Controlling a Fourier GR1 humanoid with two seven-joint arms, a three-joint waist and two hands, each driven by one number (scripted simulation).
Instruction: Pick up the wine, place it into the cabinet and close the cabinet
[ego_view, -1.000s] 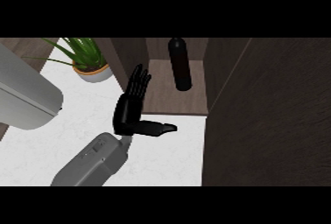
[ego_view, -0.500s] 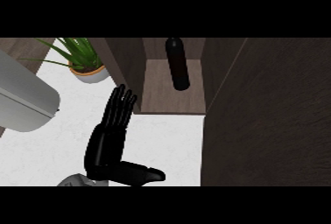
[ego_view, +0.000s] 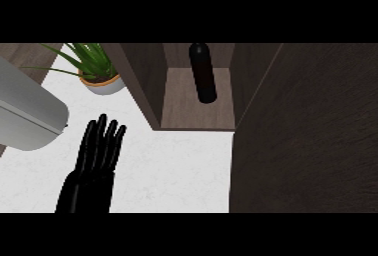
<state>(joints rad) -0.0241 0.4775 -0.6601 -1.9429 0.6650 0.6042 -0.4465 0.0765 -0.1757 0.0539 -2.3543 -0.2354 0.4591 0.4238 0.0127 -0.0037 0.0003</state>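
At twelve o'clock I see the black wine bottle (ego_view: 202, 72) inside the cabinet (ego_view: 198, 112), dark brown outside with a paler wood-grain floor. The counter (ego_view: 177, 170) is white with faint grey marbling. At eleven o'clock, a green plant (ego_view: 87, 56) sits in a white pot (ego_view: 103, 85) with an orange rim. At seven o'clock, one hand (ego_view: 92, 170) is black.

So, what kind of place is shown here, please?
Probably a kitchen counter: a white marble-like counter top, an open dark wooden cabinet with a dark wine bottle standing inside, and a potted plant beside it. One open black hand is over the counter.
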